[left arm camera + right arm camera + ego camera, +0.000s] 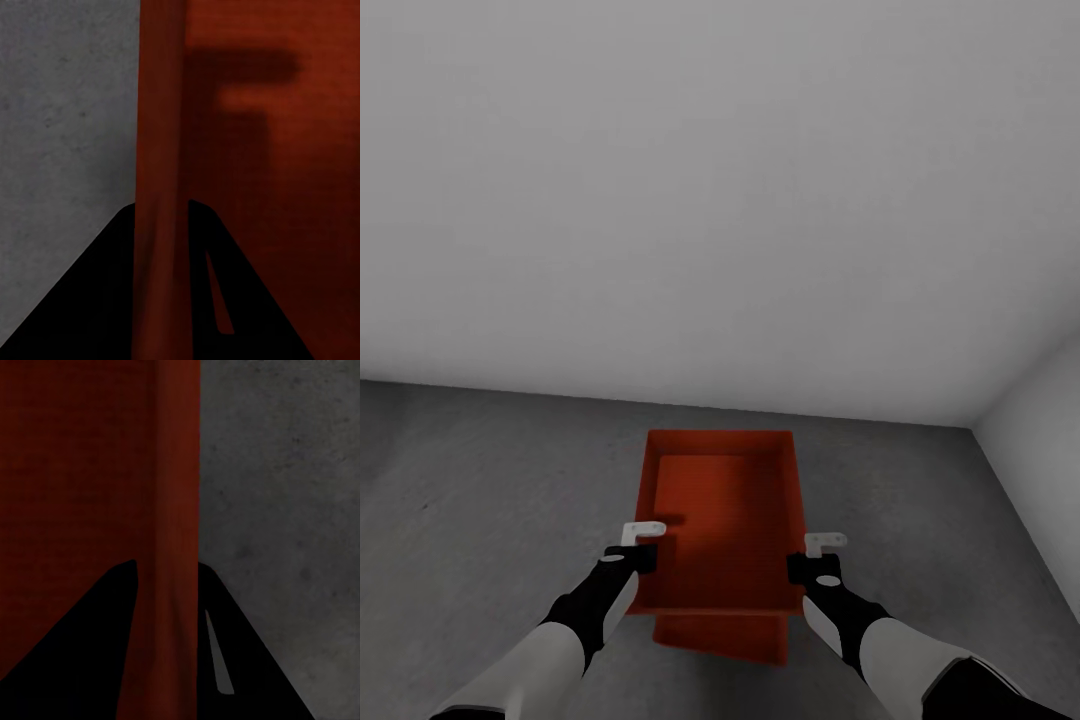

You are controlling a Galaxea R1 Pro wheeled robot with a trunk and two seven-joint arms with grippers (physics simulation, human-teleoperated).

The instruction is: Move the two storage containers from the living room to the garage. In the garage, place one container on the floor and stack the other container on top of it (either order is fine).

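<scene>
I hold one red-orange storage container (725,510) by its two long walls, open side up, in the garage. My left gripper (643,531) is shut on its left wall (159,150), which runs between the black fingers (97,292). My right gripper (825,543) is shut on the right wall (176,495). Under the held container's near end a strip of the second red-orange container (720,636) shows, lying on the dark grey floor (490,500). The rest of that lower container is hidden by the held one.
A plain white wall (720,200) rises just beyond the containers. Another white wall (1040,450) meets it in a corner at the right. Speckled concrete floor lies bare on both sides of the containers (285,510).
</scene>
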